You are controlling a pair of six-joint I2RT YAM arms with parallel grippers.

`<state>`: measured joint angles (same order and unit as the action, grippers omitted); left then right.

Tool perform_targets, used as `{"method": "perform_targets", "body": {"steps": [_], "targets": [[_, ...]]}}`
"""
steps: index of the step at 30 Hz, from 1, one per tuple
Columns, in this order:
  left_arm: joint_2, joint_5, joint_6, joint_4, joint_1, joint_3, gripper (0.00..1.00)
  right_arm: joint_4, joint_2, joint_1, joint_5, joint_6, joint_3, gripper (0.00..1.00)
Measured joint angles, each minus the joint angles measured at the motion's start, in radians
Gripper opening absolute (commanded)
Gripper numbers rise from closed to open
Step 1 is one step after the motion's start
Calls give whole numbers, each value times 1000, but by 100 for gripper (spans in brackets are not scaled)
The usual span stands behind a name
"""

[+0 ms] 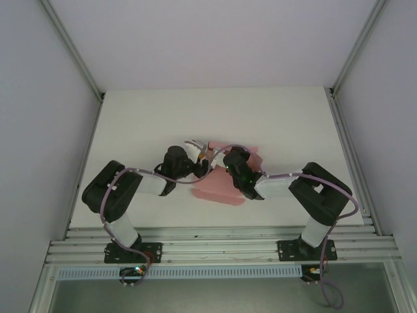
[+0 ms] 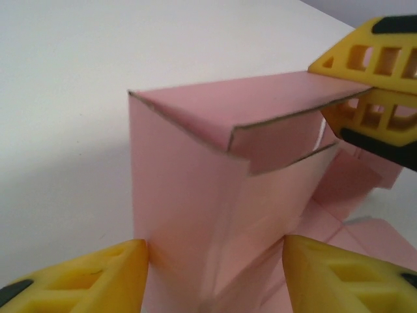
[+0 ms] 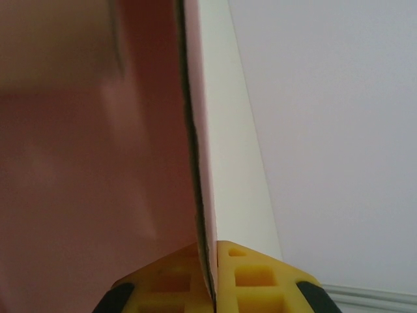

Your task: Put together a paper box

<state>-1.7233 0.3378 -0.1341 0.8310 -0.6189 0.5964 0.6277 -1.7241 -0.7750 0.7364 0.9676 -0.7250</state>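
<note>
Left wrist: paper box [image 2: 189,195] half-folded; left claw [image 2: 215,257] apart astride it; right claw [image 2: 332,91] clamped on flap.

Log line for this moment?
paper box: part-folded, upright | right gripper: shut on top flap | left gripper: astride base, grip unclear

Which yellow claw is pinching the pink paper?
The right gripper: its jaws are shut on a flap edge of the paper box. The left gripper is open, its fingers apart beside the box.
</note>
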Motion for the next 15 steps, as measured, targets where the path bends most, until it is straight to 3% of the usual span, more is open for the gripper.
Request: {"method": "perform_targets", "body": {"steps": [10,15], "targets": [[-52,-6,-2,26,9,24,45,-14,8,-1,0,-22,8,0],[-56,-18,6,26,8,43,33,-54,41,-7,-35,-53,16,1]]}}
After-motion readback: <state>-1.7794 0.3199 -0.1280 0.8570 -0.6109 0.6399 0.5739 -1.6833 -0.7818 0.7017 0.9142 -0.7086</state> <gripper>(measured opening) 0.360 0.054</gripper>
